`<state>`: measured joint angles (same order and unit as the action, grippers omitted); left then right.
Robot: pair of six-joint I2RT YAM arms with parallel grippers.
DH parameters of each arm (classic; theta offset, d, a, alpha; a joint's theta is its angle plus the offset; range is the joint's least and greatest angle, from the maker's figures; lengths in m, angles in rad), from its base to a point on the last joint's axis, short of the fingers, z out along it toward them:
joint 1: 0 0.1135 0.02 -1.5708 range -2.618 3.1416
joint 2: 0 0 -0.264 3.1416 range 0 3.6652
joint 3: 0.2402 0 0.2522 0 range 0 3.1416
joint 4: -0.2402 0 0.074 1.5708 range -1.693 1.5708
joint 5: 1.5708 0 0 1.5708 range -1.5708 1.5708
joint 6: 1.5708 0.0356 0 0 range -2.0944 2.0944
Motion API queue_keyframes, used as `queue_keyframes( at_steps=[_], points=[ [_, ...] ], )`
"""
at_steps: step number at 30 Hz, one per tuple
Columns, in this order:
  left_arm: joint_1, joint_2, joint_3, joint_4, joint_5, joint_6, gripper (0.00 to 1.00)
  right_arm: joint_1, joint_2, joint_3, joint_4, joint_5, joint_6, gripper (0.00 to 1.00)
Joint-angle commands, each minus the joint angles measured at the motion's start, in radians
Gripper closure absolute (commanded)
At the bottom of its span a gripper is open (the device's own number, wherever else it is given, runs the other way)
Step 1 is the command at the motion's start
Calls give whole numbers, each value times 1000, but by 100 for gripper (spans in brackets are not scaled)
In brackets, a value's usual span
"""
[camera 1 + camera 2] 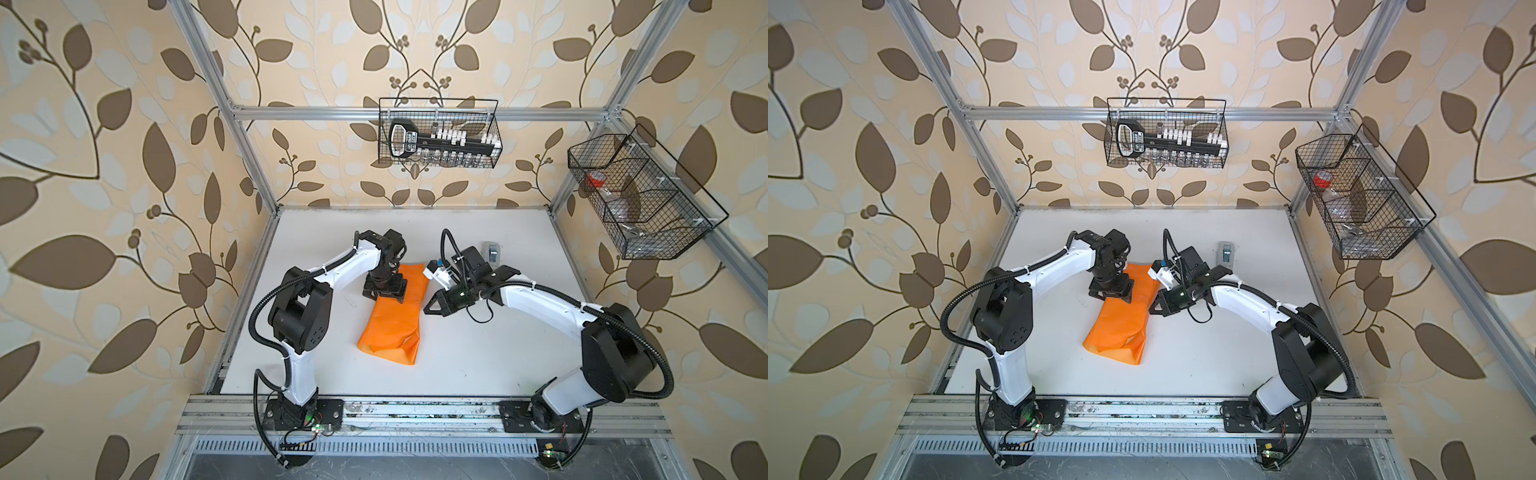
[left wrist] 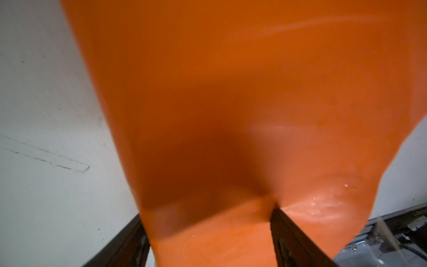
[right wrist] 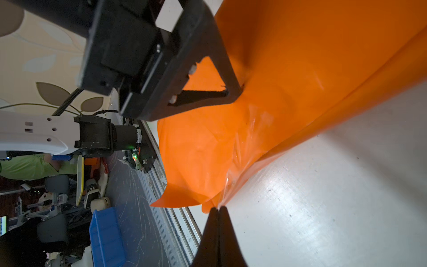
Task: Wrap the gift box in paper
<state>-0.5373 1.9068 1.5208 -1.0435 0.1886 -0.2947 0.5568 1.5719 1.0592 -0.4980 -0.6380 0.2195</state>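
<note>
The orange paper (image 1: 390, 328) (image 1: 1121, 328) lies folded into a long bundle on the white table (image 1: 478, 353). The gift box is hidden; only a boxy bulge under the paper's far end shows. My left gripper (image 1: 384, 293) (image 1: 1112, 291) points down over that bulge. Its jaws stand wide and press the paper (image 2: 231, 92) from both sides around my left gripper (image 2: 208, 215). My right gripper (image 1: 426, 309) (image 1: 1151, 311) (image 3: 218, 209) is shut, lying low at the bundle's right edge. Its tips touch the paper (image 3: 300, 69) there; I cannot tell whether they pinch it.
A small grey-white tape dispenser (image 1: 492, 251) (image 1: 1226, 251) stands behind the right arm. One wire basket (image 1: 440, 133) hangs on the back rail, another wire basket (image 1: 648, 199) on the right frame. An aluminium rail runs along the table's front edge.
</note>
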Motion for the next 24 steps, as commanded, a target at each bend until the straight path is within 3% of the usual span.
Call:
queue_keyframes(
  at_steps=[1, 24],
  points=[
    [-22, 51, -43, 52, 30, -20, 21, 20, 46, 53, -86, 38, -65, 100],
    [-22, 52, -45, 56, 32, -21, 20, -9, 196, 162, -181, 92, -125, 100]
  ],
)
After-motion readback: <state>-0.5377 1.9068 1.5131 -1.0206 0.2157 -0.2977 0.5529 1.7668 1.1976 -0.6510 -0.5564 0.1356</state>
